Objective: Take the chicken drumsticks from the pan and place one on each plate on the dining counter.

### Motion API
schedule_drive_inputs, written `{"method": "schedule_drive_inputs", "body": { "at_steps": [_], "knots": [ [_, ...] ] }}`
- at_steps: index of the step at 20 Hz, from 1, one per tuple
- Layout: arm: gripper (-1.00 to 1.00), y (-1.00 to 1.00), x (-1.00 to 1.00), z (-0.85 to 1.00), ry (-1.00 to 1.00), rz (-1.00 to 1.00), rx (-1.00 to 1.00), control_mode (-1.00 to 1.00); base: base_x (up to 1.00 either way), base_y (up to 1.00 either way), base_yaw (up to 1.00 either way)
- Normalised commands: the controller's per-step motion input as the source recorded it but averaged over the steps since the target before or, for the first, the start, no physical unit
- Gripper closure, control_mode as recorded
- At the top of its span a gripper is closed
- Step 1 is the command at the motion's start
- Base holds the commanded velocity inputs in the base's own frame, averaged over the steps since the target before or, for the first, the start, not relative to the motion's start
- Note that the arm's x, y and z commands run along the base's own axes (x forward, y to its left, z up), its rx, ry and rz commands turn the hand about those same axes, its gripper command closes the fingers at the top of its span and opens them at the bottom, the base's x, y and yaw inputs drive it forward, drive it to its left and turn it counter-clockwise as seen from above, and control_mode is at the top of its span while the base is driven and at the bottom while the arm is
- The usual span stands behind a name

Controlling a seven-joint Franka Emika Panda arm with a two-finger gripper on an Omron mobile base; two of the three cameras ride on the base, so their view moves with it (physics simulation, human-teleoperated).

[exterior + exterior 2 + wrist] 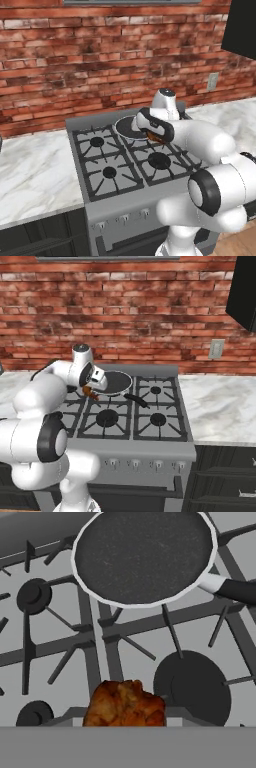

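The gripper point(91, 391) hangs above the gas stove point(131, 406), clamped on a chicken drumstick point(124, 704) whose orange-brown meat bulges at the base of the hand view, between the finger tips. Ahead of the gripper and below it sits the frying pan point(142, 554) on a rear burner, its dark inside bare, its black handle point(239, 591) pointing off to one side. The drumstick is carried clear of the pan rim and the grates point(110, 642), probably so it can travel to a plate without snagging. No plate or dining counter is near the gripper here.
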Motion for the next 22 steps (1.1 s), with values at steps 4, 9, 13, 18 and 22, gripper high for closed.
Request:
{"method": "schedule_drive_inputs", "body": {
  "at_steps": [4,9,13,18,22],
  "knots": [
    [1.0,0.03,-0.19,0.0,0.0,0.0,0.0,-1.0,0.0,0.0,0.0],
    [1.0,0.0,0.0,0.0,0.0,0.0,0.0,-1.0,0.0,0.0,0.0],
    [1.0,0.0,-0.02,0.0,0.01,0.0,0.0,-1.0,0.0,0.0,0.0],
    [1.0,0.01,-0.09,-0.01,0.03,0.0,0.0,1.0,-0.68,0.01,0.06],
    [1.0,0.0,0.0,0.0,0.0,0.0,0.0,1.0,-0.98,0.01,0.33]
  ]
}}
